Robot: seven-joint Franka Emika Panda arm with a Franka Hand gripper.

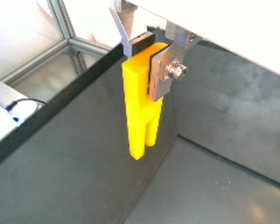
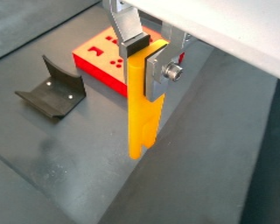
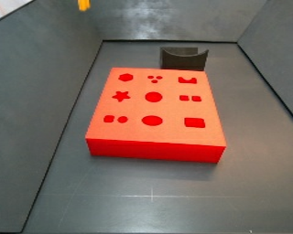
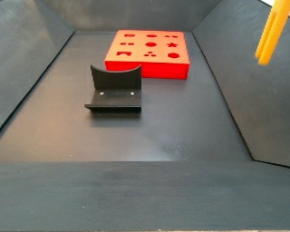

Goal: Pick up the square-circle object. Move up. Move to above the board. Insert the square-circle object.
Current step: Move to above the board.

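My gripper (image 1: 149, 61) is shut on the top of the square-circle object (image 1: 140, 109), a slim yellow-orange piece that hangs straight down with its two prongs lowest. Both wrist views show the grip (image 2: 150, 54) and the piece (image 2: 143, 114). The piece is high in the air, off to one side of the board (image 2: 101, 61), a flat red block with shaped holes. In a side view the piece (image 4: 271, 32) hangs by the side wall, far from the board (image 4: 148, 50). In a side view only its tip (image 3: 83, 5) shows, beyond the board (image 3: 156, 105). The gripper is out of both side views.
The dark fixture (image 4: 113, 89) stands on the floor next to the board, and shows in other views (image 2: 52, 92) (image 3: 183, 58). Dark sloping walls (image 4: 232, 82) ring the floor. Outside the wall are a metal frame (image 1: 73, 35) and a white device with a cable (image 1: 8, 109).
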